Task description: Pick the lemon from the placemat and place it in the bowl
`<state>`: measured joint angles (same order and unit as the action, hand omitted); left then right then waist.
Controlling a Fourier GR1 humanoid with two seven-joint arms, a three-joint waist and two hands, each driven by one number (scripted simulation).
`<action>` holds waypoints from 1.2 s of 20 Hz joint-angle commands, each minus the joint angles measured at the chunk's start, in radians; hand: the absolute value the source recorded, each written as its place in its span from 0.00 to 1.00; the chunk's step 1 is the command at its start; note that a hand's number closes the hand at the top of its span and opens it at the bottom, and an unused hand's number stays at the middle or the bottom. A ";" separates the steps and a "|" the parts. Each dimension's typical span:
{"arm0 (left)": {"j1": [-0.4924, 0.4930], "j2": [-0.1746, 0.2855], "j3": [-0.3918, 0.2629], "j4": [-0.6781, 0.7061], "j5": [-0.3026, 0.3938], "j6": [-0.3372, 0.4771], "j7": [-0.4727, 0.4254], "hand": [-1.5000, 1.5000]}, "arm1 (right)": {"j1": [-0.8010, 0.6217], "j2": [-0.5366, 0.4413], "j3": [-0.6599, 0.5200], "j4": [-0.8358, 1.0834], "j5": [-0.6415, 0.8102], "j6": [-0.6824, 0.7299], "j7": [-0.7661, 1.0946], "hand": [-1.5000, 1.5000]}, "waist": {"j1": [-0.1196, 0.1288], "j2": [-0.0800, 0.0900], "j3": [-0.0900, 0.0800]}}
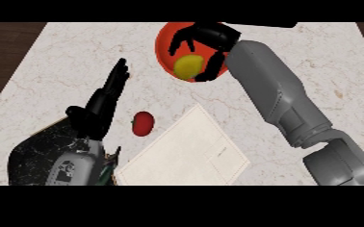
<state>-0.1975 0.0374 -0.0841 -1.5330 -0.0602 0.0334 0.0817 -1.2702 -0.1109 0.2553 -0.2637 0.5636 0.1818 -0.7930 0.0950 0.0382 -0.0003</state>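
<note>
One oval lemon (187,66) | right robot hand (210,36) curled round it over round red bowl (164,45) | left robot hand (107,98) spread

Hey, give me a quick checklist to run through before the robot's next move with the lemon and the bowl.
1. Lemon off the placemat: ok.
2. Lemon within the outline of the red bowl: ok.
3. Right hand over the bowl, beside the lemon: ok.
4. Lemon already resting in the bowl rather than held: cannot tell.
5. Left hand open, apart from the bowl: ok.
6. Red fruit on the counter, apart from the bowl: ok.
</note>
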 commanded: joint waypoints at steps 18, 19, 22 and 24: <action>-0.001 -0.015 -0.007 0.002 -0.011 0.011 -0.006 0.50 | -0.083 -0.103 -0.258 0.170 -0.255 0.357 -0.098 0.00 | 0.001 0.006 0.001; -0.014 -0.036 -0.020 0.005 -0.024 0.031 0.014 0.50 | -0.100 -0.138 -0.262 0.176 -0.259 0.396 -0.078 0.00 | 0.004 0.010 0.002; -0.034 -0.025 -0.015 -0.009 -0.014 0.017 0.022 0.50 | -0.119 -0.156 -0.289 0.193 -0.293 0.494 -0.025 0.00 | 0.007 0.009 0.002; -0.015 -0.005 -0.004 0.009 -0.010 0.000 -0.010 0.50 | -0.091 -0.155 -0.289 0.186 -0.295 0.496 -0.031 0.00 | 0.012 0.014 0.002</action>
<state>-0.2013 0.0247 -0.0950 -1.5300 -0.0740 0.0413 0.0777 -1.3801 -0.2431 -0.0174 -0.0956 0.2877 0.4978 -0.7476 0.1017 0.0463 0.0013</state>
